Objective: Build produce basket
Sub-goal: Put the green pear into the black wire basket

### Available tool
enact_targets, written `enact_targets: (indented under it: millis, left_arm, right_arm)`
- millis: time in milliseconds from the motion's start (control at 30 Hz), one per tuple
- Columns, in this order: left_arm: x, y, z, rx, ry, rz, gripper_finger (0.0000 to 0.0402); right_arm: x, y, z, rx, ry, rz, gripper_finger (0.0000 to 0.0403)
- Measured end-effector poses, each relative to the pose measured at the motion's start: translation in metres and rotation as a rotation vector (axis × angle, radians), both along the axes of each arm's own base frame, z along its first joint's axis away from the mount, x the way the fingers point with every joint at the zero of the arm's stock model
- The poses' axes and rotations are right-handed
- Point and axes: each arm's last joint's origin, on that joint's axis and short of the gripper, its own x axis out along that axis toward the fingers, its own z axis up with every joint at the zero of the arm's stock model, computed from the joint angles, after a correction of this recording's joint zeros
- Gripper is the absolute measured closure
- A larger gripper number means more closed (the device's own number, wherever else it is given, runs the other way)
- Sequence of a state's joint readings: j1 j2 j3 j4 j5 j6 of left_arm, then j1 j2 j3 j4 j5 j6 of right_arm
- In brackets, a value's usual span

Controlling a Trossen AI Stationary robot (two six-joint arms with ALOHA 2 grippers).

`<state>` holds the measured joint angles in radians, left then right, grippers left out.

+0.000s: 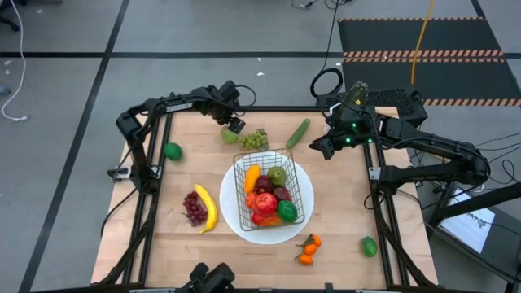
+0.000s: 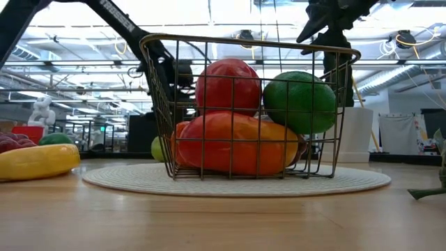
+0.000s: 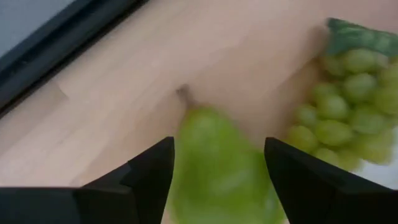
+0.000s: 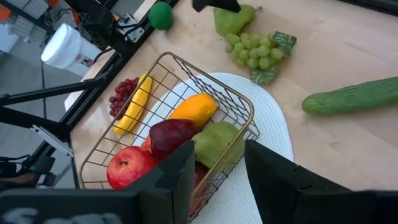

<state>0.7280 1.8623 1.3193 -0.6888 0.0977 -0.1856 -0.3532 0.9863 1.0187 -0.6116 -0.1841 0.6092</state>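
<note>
The basket (image 1: 273,189) sits on the white plate (image 1: 236,220) mid-bench. The left wrist view shows the left end effector (image 3: 217,163) parted around a green pear (image 3: 217,168); the right end effector (image 4: 217,163) hovers part-open, empty.

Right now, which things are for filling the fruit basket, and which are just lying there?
For the job: basket, green pear under the left tool, green grapes, cucumber, banana, tangerines.
Just there: white plate, right tool waiting.
</note>
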Motion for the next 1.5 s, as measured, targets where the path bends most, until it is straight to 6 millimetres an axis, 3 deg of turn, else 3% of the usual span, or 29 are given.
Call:
enact_targets:
  millis: [133,300,533,733,867,1200,1500]
  left_arm:
    - [0.0,0.004,-0.016,-0.007,0.059,-0.018,0.0149]
    - [-0.002,-0.001,-0.016,-0.03,0.098,-0.093,0.0149]
    - [-0.012,-0.018,0.0,-0.064,0.177,-0.185,0.0149]
    - [-0.015,-0.026,0.023,0.039,0.187,-0.181,0.0149]
    - [-0.017,-0.024,0.028,0.06,0.181,-0.174,0.0149]
    - [-0.022,-0.001,0.018,0.049,0.126,0.123,0.0148]
    - [-0.018,0.01,-0.016,-0.029,0.178,0.159,0.0149]
  right_arm:
    - [0.0,-0.002,0.0,-0.014,0.002,0.002,0.0267]
    - [-0.002,-0.006,0.0,-0.017,0.003,-0.02,0.0267]
    - [-0.003,-0.013,-0.002,-0.047,0.023,-0.077,0.0267]
    - [0.0,-0.018,-0.005,-0.085,0.053,-0.099,0.0267]
    - [0.004,-0.02,-0.008,-0.094,0.066,-0.088,0.0267]
    - [0.009,-0.022,-0.013,-0.096,0.094,-0.071,0.0267]
    - [0.009,-0.02,-0.013,-0.06,0.076,-0.034,0.0267]
